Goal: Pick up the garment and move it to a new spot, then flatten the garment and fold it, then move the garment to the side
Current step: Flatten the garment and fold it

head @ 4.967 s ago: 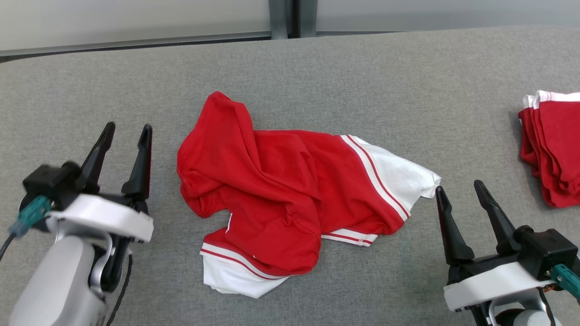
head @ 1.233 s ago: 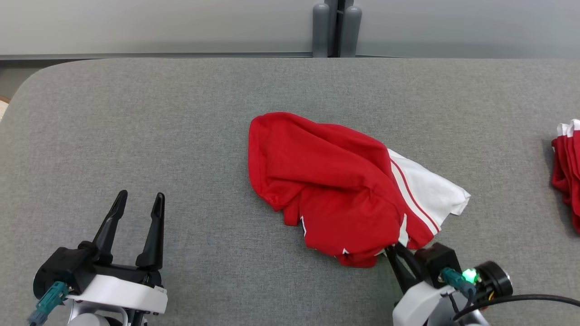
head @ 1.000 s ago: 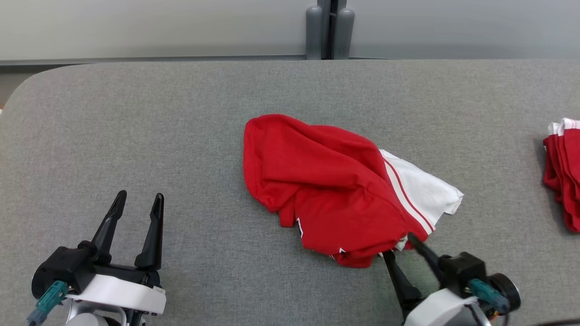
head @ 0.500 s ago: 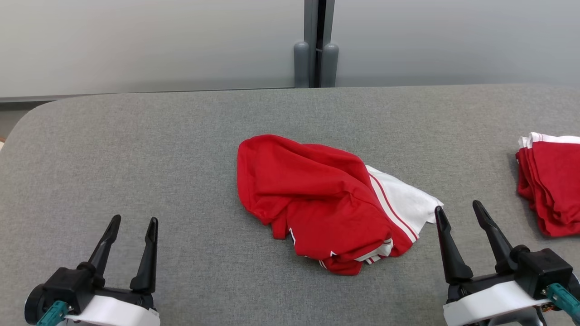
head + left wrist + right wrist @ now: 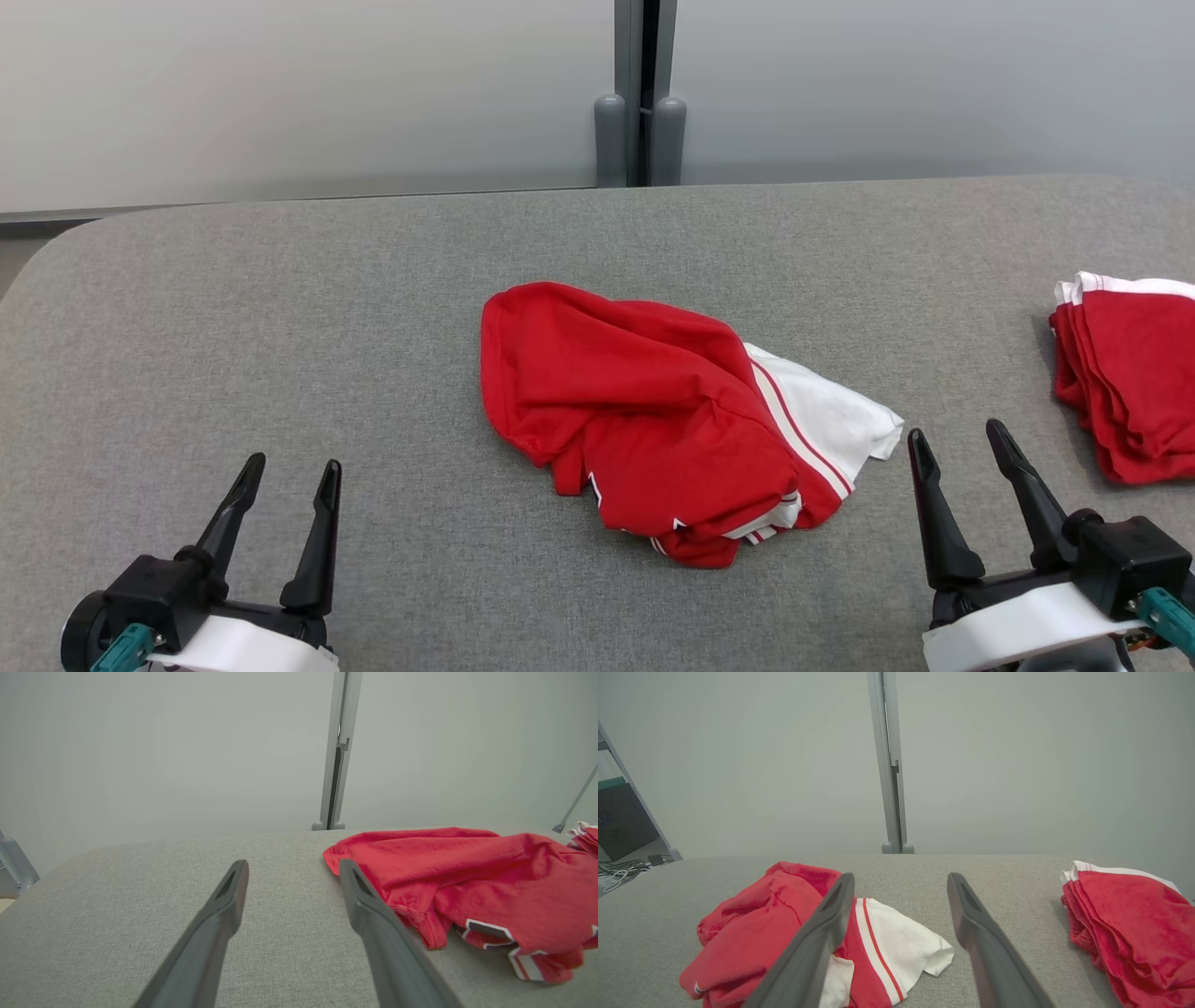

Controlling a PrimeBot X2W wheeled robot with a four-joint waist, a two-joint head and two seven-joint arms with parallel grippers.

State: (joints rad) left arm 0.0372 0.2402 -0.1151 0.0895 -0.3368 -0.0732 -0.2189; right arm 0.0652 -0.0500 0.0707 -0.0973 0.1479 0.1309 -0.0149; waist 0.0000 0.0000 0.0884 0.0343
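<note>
Nearest you, your left gripper (image 5: pixel 292 462) sits low at the table's near edge, its two long dark fingers spread wide with nothing between them; it looks parked and ready rather than busy. Your right gripper (image 5: pixel 955 431) mirrors it on the other side, fingers spread and empty too. Just beyond them, the crumpled red cloth garment with white striped trim (image 5: pixel 653 420) lies bunched in a heap in the middle of the grey fabric-covered table (image 5: pixel 280 308), free of both claws, its white end just beside your right fingertips. The heap lies between your two arms, and I'd judge that's the point of this spot: each arm can reach a side for flattening, which isn't yet begun. Off to your right, well apart, a neat stack of folded red garments (image 5: pixel 1130 383) probably marks where finished pieces go. Farthest back, a grey upright post (image 5: pixel 639 93) stands against the pale wall (image 5: pixel 280 93).
</note>
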